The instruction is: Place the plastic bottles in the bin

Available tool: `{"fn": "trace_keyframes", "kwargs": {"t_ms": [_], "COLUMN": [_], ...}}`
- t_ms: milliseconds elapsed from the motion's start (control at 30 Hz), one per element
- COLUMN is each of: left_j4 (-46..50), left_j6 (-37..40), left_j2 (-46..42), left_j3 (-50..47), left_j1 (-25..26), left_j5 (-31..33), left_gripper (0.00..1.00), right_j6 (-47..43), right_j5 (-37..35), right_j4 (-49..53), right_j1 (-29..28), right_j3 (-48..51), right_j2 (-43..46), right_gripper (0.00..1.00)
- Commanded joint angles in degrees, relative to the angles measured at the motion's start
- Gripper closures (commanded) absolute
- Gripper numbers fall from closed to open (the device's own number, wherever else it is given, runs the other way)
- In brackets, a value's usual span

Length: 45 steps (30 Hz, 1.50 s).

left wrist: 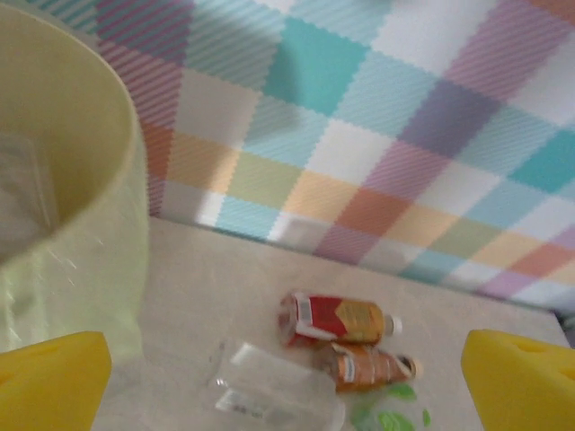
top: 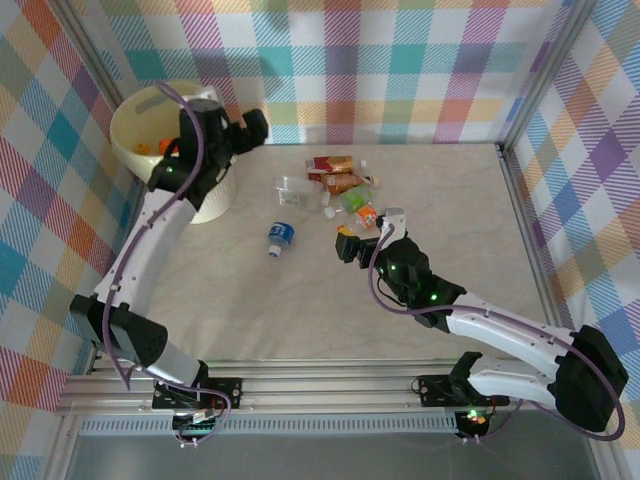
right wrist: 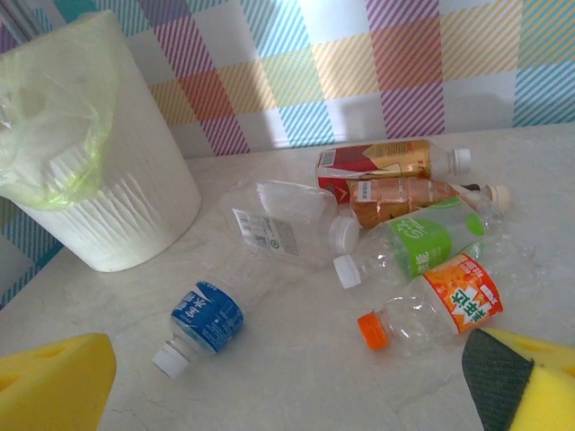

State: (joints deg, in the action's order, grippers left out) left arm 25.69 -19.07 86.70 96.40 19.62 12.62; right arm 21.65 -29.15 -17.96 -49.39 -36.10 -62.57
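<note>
Top: left gripper point(top: 252, 128) jaws apart, empty, just right of the bin point(top: 128, 112). Right gripper point(top: 368, 232) jaws apart, empty, by the plastic bottles point(top: 338, 182) lying well right of the bin.
Left wrist: red-label bottle point(left wrist: 340, 319) on its side, right of the bin wall.
Right wrist: blue-label bottle point(right wrist: 205, 316) nearest the bin, orange-cap bottle point(right wrist: 438, 310) farthest.

A pale, marble-patterned table point(top: 300, 320) is enclosed by plaid walls point(top: 400, 70) in pastel checks of teal, orange, purple and yellow. The walls stand behind the table and along both its sides. Silver aluminium rails point(top: 330, 385) run along the table's near edge.
</note>
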Motion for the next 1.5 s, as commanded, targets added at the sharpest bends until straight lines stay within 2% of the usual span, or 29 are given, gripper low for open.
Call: {"fn": "trace_keyframes", "kwargs": {"t_ms": [0, 167, 300, 467, 567, 667, 1067, 1300, 1467], "left_j4": [-1.53, -0.26, 2.87, 9.45, 11.12, 14.03, 16.07, 15.83, 12.61], "left_j6": [2.24, 3.95, 5.62, 6.37, 5.84, 4.67, 7.73, 10.11, 10.95], "left_j2": [-2.10, -2.22, -0.66, 7.37, 12.75, 18.04, 30.06, 35.98, 35.89], "left_j3": [-3.65, -8.00, -10.40, -7.20, -4.72, -1.46, 1.20, 2.90, -0.39], "left_j1": [4.13, 8.97, 9.30, 9.30, 9.09, 7.93, 4.02, 4.03, 4.11], "left_j5": [5.61, 5.46, 5.07, 3.07, 5.68, 5.61, -8.38, -9.77, -10.44], "left_gripper": [0.00, 0.00, 0.00, 0.00, 0.00, 0.00, 0.00, 0.04, 0.08], "right_j6": [0.19, 0.48, 0.88, 1.82, 1.87, 1.91, 4.61, 4.99, 5.07], "right_j5": [-0.05, 0.51, 0.54, 1.60, 2.24, 2.06, -1.63, -1.83, -1.99], "right_j4": [-1.91, -1.94, -1.18, -0.58, -0.28, 0.77, 4.35, 4.64, 5.56], "right_j1": [0.52, 0.60, 0.79, 1.00, 1.05, 1.13, 1.40, 1.53, 1.66], "right_j3": [-2.35, -2.94, -3.35, -3.96, -4.33, -4.38, -2.19, -2.29, -2.15], "right_j2": [-1.14, -2.42, -2.91, -3.96, -3.75, -3.11, 0.23, 0.42, 0.78], "right_gripper": [0.00, 0.00, 0.00, 0.00, 0.00, 0.00, 0.00, 0.00, 0.00]}}
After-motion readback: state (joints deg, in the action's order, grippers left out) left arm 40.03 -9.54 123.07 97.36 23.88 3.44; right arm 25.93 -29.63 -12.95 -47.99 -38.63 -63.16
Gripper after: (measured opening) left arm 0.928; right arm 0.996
